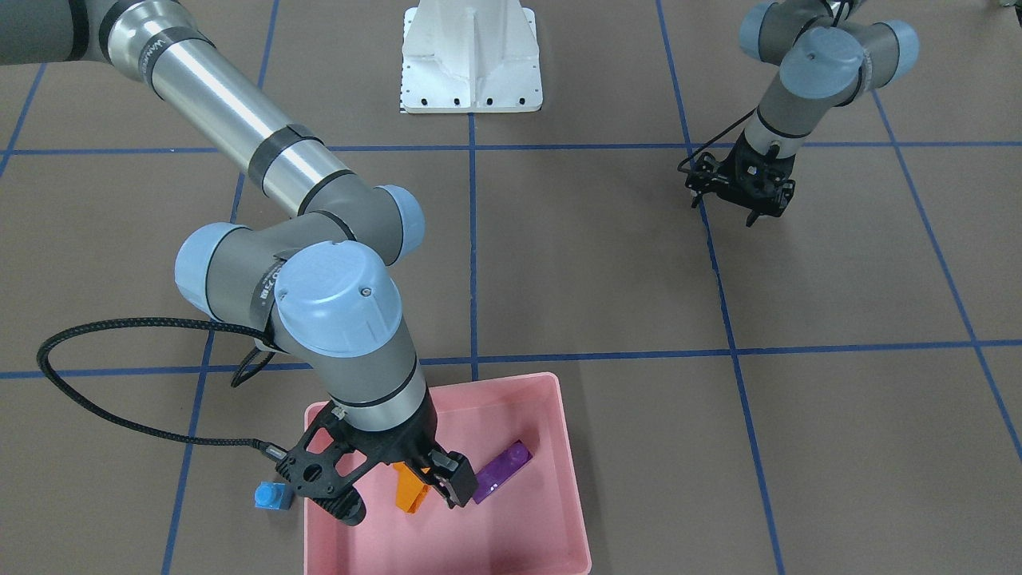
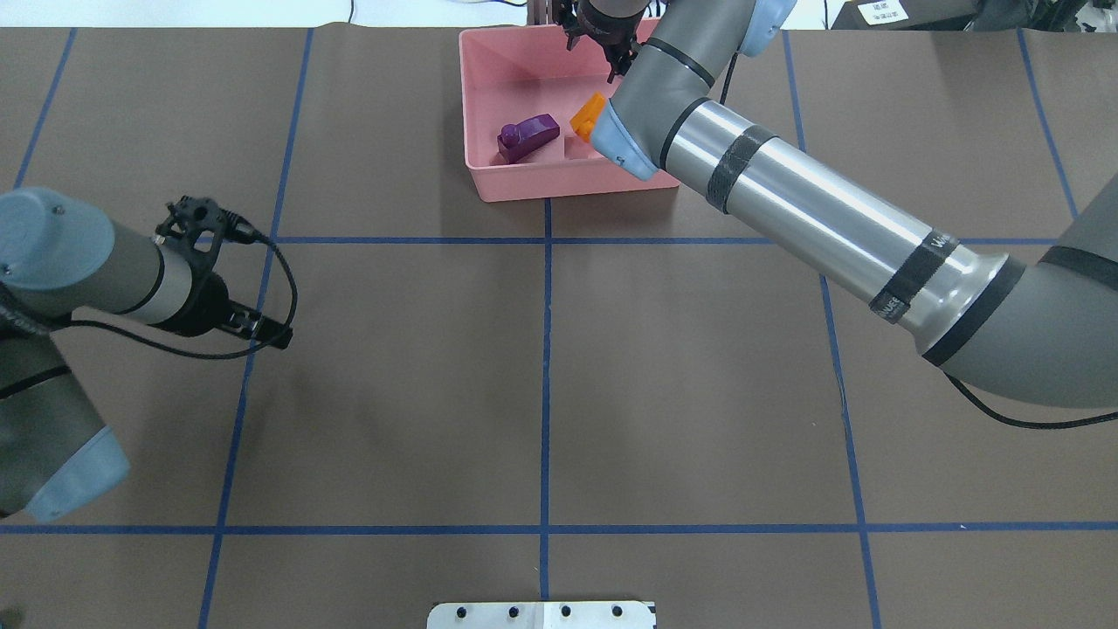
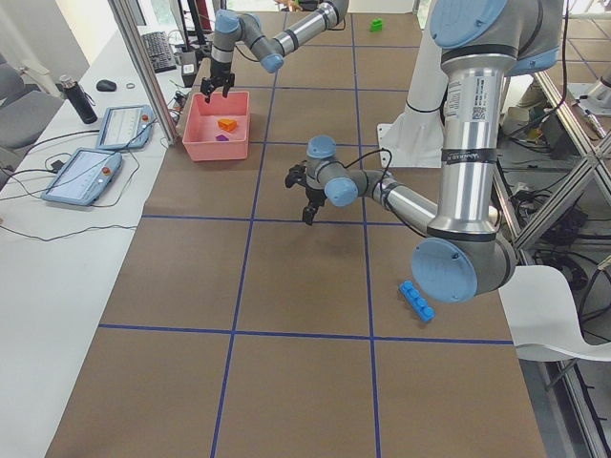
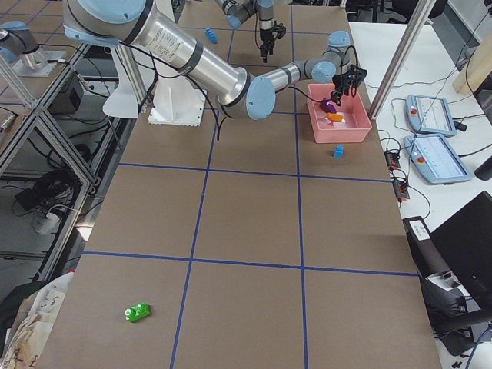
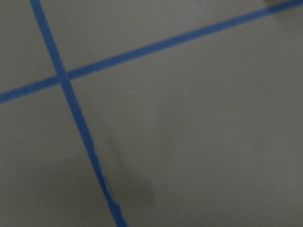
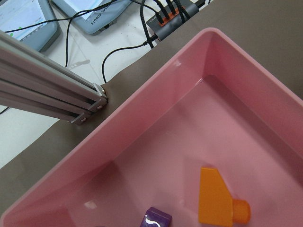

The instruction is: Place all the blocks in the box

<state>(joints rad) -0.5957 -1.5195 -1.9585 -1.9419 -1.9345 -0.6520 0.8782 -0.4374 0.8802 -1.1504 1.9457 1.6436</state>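
Worktop [image 1: 599, 263]: matte brown paper, squared off with blue tape lines.

Box [image 1: 495, 382]: shallow pink tray, glossy smooth plastic, rounded corners, directly under right pincer [image 1: 405, 507]. Right pincer hanging above the box rim, black fingers spread wide, nothing gripped.

Left pincer [image 1: 722, 212]: low over bare worktop, well apart from box, fingers likewise spread, empty. Wrist view there blurred; only paper and tape cross seen.

Purple block [image 1: 501, 471]: long, shiny, round stud at one end, lying slantwise on box floor just beside right pincer's finger, on the side toward left pincer.

Long light blue block [image 3: 416, 300]: row of studs, flat on worktop outside box, behind left pincer near left arm's elbow, well apart from right pincer.

Orange block [image 1: 409, 493]: smooth sloped wedge with one round stud, on box floor under the gap between right pincer's fingers, not held.

Green block [image 4: 137, 312]: studded, small, on worktop at the robot's-right end, far from both pincers, outside box.

Small light blue block [image 1: 271, 496]: one-stud cube, on worktop just outside box wall, beside right pincer's outer finger. Contact with wall not resolvable.
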